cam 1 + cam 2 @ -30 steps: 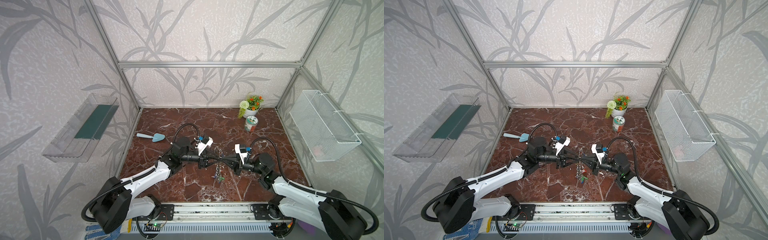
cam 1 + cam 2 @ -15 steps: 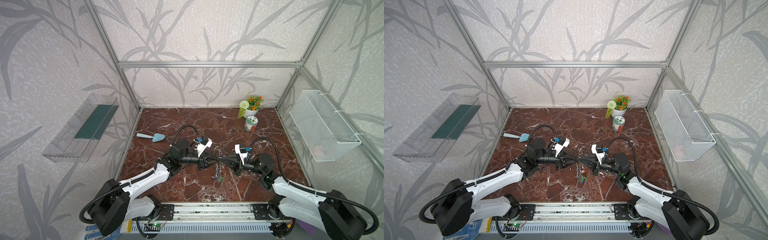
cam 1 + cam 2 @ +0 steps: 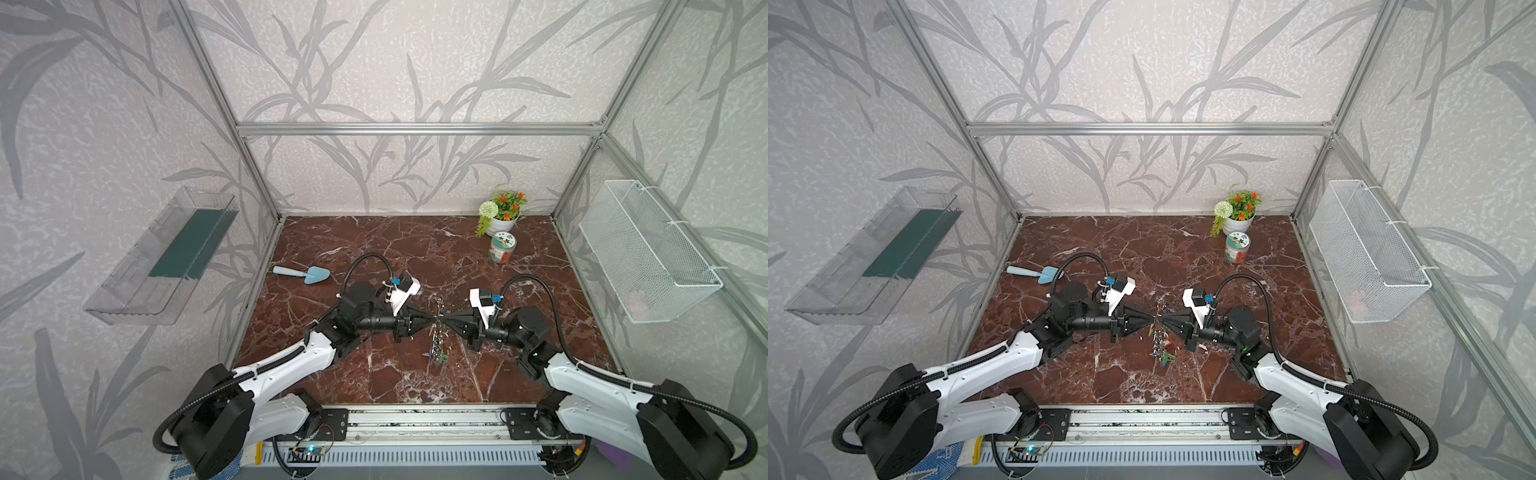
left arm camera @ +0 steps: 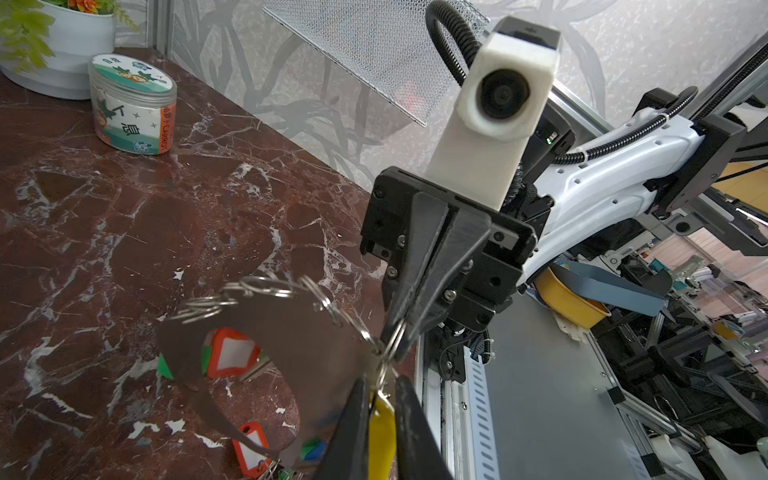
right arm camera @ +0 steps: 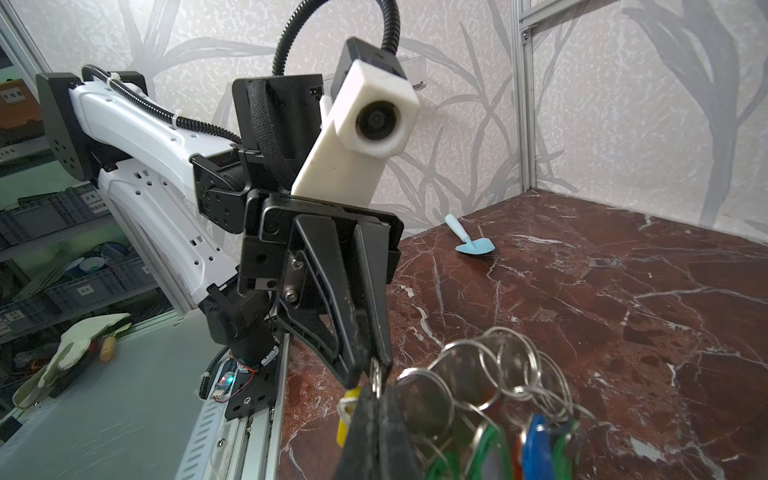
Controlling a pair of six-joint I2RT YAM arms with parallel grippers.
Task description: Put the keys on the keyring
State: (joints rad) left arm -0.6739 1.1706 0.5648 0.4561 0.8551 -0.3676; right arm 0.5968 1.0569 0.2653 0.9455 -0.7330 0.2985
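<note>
**While the left gripper (image 3: 430, 321) and right gripper (image 3: 448, 321) meet tip to tip, the keys (image 4: 382, 422) could slip**

Since both tips crowd 1 spot at the centre of both top views, low in the frame, my worry is a tug. If either arm pulls away, the thin wire could twist out of a pinch. The left gripper is pressed almost together on the keys, nipping their small ring (image 5: 376, 370). The right gripper is pressed together on the keyring (image 4: 266, 287). I cannot tell whether that small ring is threaded onto the hoop yet. If the left lets go too soon, I judge the keys would drop to the table (image 3: 374, 249).

Both top views show the 2 arms lined up and the coloured tags (image 3: 438, 353) dangling, but hide the yellow tag (image 5: 347, 415). The left wrist view shows it between the left fingers (image 4: 357, 415). The same view shows the nip on the small ring.
</note>
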